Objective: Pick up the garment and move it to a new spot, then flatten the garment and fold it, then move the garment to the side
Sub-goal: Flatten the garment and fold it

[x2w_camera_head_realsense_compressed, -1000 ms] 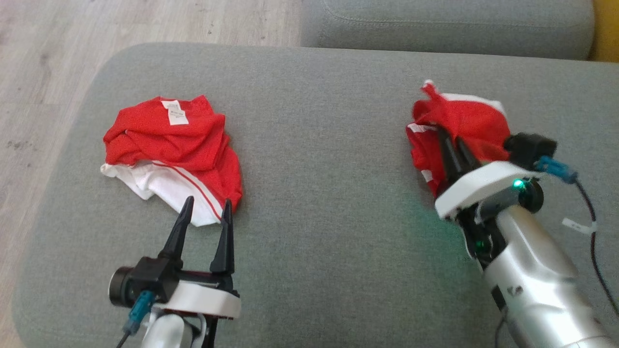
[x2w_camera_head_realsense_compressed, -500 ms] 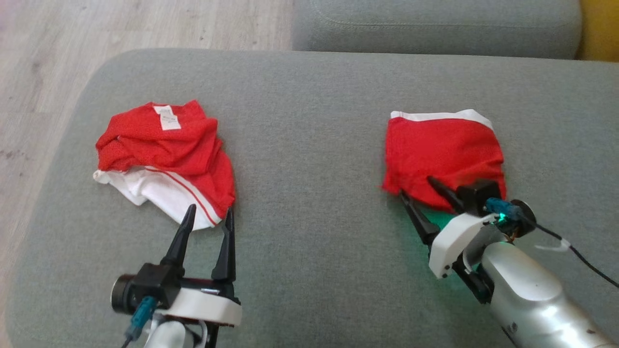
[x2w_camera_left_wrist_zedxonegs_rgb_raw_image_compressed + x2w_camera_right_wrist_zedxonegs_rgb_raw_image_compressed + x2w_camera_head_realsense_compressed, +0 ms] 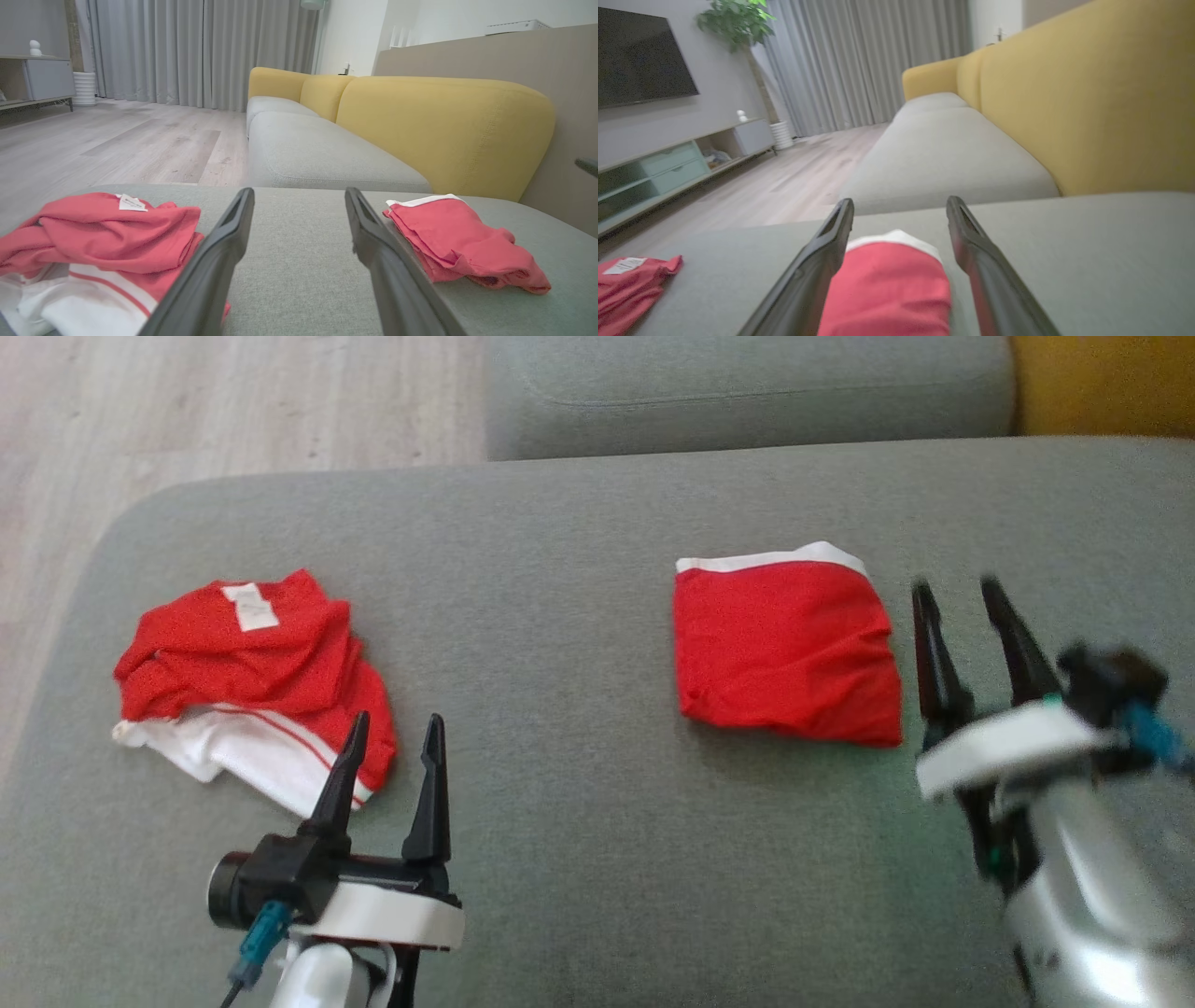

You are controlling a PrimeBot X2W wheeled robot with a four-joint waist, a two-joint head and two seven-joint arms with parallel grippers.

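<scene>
Hovering with both pairs of jaws apart and empty over the grey cushion [image 3: 579, 821].
My right gripper [image 3: 956, 586] stands just beside the folded garment [image 3: 784, 649], not touching; I judge it laid on my right to free the middle. My left gripper [image 3: 397, 721] hangs at the near edge of a crumpled garment [image 3: 247, 663]. Bare cushion lies between the piles; the cushion's rounded edge and the floor [image 3: 233, 401] are near on my left.

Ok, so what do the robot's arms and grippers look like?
Both the left gripper and right gripper have two long, tapering black fingers on a white mount. A black camera with a blue cable plug sits at each wrist. The right forearm is shiny silver.
</scene>
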